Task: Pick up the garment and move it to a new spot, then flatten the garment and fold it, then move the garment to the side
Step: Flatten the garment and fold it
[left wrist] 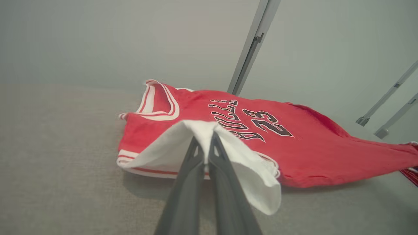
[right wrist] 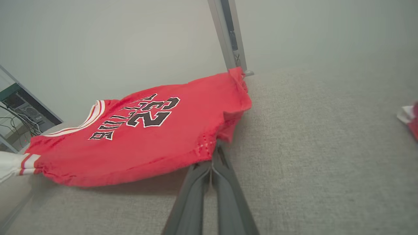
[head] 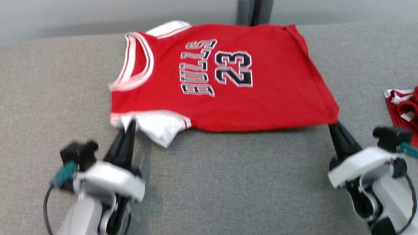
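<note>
Though sideways — red jersey [head: 277, 98], "BULLS 23"

You face a grey woven-fabric tabletop [head: 228, 182]. A red jersey [head: 267, 91] with white sleeves, white trim and black "BULLS 23" lettering lies spread on it, its near edge lifted clear. Well to the jersey's right lies a crumpled red-and-white cloth [head: 403, 107].
</note>
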{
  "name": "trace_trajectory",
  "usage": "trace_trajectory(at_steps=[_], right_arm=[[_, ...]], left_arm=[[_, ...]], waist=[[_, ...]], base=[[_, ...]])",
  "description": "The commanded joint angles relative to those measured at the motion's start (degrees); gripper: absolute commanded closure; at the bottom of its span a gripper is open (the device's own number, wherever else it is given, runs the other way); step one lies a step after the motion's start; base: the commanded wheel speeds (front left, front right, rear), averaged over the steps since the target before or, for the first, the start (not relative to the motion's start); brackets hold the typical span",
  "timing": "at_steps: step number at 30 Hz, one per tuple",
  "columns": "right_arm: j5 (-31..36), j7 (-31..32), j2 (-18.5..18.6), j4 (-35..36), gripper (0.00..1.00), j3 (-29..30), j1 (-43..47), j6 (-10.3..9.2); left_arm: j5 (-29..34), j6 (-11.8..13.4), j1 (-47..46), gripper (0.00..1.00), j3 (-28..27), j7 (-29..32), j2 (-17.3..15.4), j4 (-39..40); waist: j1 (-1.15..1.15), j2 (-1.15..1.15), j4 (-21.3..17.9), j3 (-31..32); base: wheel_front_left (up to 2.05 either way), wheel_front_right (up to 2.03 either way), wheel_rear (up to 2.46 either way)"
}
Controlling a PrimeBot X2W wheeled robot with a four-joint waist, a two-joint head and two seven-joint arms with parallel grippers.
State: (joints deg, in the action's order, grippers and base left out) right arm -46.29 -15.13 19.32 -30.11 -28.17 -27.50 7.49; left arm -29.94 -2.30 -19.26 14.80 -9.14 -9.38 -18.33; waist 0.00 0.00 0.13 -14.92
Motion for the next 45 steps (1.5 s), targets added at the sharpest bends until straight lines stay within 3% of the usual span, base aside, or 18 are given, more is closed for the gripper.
trace_trajectory(at_steps=[1, 2, 4, 8, 15, 22, 28, 34, 45], right_arm=[[-0.1, -0.1, 0.8, 0.9, 1.0, 0.3, 3.2, 0.02], [0.0, -0.1, 0.9, 1.3, 1.0, 0.2, 4.9, 0.01], [-0.3, 0.3, 1.9, 2.8, 1.0, 1.3, 11.5, 0.01], [0.1, 1.5, 2.5, 5.4, 1.0, 3.7, 18.5, 0.01], [2.7, 6.0, 2.3, 11.9, 1.0, 9.4, 30.0, 0.01], [7.7, 14.2, -0.7, 23.2, 1.0, 17.4, 42.0, 0.01], [11.7, 20.6, -3.5, 31.2, 1.0, 21.6, 45.9, 0.01], [13.8, 26.4, -5.8, 34.6, 1.0, 23.8, 42.8, 0.02], [14.7, 30.0, -6.5, 32.7, 1.0, 26.0, 32.3, 0.01]], left_arm=[[-0.7, 1.7, 5.3, 1.0, -0.4, 2.5, -1.5, 5.2], [-1.9, 2.3, 8.6, 1.0, -0.4, 4.6, -1.7, 8.5], [-4.2, 5.9, 19.5, 1.0, -0.9, 11.3, -3.6, 20.6], [-5.6, 9.1, 28.1, 1.0, -0.8, 17.6, -5.7, 29.6], [-6.7, 13.1, 38.0, 1.0, 0.0, 25.5, -8.6, 38.7], [-7.7, 16.3, 44.8, 1.0, 0.0, 31.2, -11.1, 45.0], [-9.0, 15.9, 43.4, 1.0, -1.3, 31.7, -11.6, 45.5], [-10.2, 13.6, 37.4, 1.0, -2.2, 31.2, -11.6, 43.5], [-10.8, 8.3, 20.3, 1.0, -2.6, 29.7, -11.5, 34.4]], waist=[[0.0, 0.0, -0.3, 2.6], [0.0, 0.0, -0.2, 3.3], [0.0, 0.0, 0.6, 6.2], [0.0, 0.0, 1.7, 8.4], [0.0, 0.0, 3.0, 11.3], [0.0, 0.0, 3.6, 12.8], [0.0, 0.0, 3.2, 12.0], [0.0, 0.0, 1.9, 9.0], [0.0, 0.0, 0.3, -0.1]], base=[[0.0, 0.0, 0.0], [0.0, 0.0, 0.0], [0.0, 0.0, 0.0], [0.0, 0.0, 0.0], [0.0, 0.0, 0.0], [0.0, 0.0, 0.0], [0.0, 0.0, 0.0], [0.0, 0.0, 0.0], [0.0, 0.0, 0.0]])
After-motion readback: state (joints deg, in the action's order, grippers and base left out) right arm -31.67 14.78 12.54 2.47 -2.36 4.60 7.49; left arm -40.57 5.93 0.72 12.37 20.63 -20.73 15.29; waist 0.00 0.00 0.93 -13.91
